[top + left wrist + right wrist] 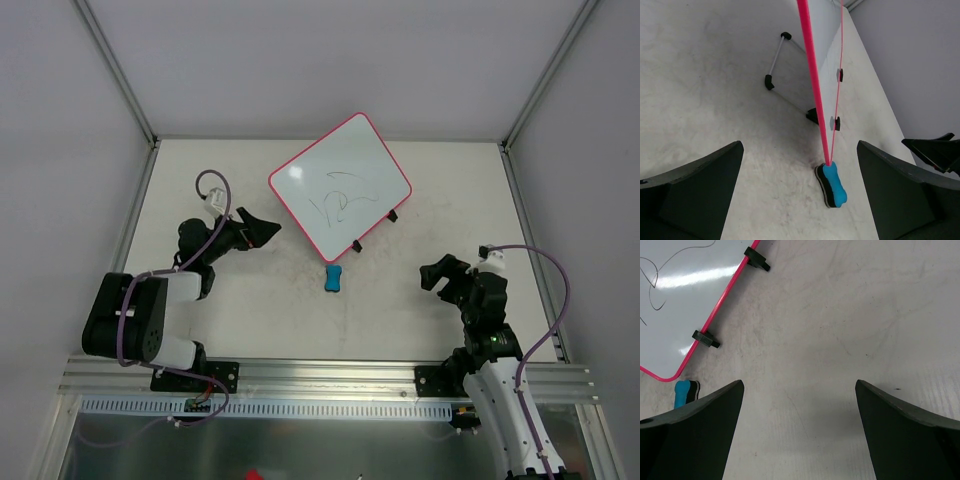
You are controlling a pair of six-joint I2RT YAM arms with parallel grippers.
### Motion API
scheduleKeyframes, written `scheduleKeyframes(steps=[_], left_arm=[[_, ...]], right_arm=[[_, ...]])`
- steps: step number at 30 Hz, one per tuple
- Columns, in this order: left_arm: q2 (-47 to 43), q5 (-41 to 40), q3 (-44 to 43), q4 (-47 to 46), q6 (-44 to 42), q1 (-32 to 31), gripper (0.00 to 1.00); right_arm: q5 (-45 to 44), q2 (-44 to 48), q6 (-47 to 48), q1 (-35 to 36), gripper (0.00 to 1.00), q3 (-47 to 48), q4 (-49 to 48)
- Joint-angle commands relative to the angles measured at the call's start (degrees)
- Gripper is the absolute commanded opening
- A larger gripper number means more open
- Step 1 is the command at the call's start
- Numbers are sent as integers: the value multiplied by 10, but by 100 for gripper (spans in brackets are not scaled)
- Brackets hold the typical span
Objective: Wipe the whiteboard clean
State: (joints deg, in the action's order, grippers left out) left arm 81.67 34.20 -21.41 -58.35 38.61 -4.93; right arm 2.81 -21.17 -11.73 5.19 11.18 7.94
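place: robot lab cell — white panel walls (300, 60) | aluminium rail (330, 375)

On the table (420, 330), toward 12 o'clock from centre: whiteboard (340, 187), set cornerwise, with clips (392, 216) along its 4 o'clock edge. Just beside its 6 o'clock corner, on the side nearer the arms: eraser (333, 278). At 10 o'clock from the eraser, near the board's 8 o'clock edge: left gripper (268, 229). At 3 o'clock from the eraser, well apart from the board: right gripper (438, 272).
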Motion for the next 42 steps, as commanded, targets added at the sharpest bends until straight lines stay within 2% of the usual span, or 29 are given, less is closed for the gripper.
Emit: scheduleKeyframes(steps=[1,6,9,17,23,27,29,32,35,41,42], left_arm=[[21,-48,-28,-58,2,-34,99],[81,-62,-74,-101,17,-69,99],[137,-61,-93,-148,32,-73,93],[206,-64,-136,-204,51,-86,75],[219,-65,-144,-231,59,-92,70],[216,-62,-159,-212,53,-92,52],[215,-59,-165,-207,52,-93,37],[216,-55,-168,-208,54,-92,26],[210,-55,-171,-199,57,-93,25],[191,-62,-176,-166,42,-93,39],[190,-62,-178,-164,40,-93,39]], right_arm=[[13,-2,8,3,99,-1,-26],[16,-5,9,3,99,0,-27],[16,-3,10,3,99,-1,-27],[19,3,11,3,99,-4,-26],[20,1,11,3,99,-3,-28],[24,-6,12,3,99,-1,-30],[27,-8,14,3,99,-1,-32],[61,-6,26,5,99,-5,-48],[72,-21,39,26,99,-2,-60],[-24,-136,48,134,99,54,-45],[-67,-154,48,167,99,63,-40]])
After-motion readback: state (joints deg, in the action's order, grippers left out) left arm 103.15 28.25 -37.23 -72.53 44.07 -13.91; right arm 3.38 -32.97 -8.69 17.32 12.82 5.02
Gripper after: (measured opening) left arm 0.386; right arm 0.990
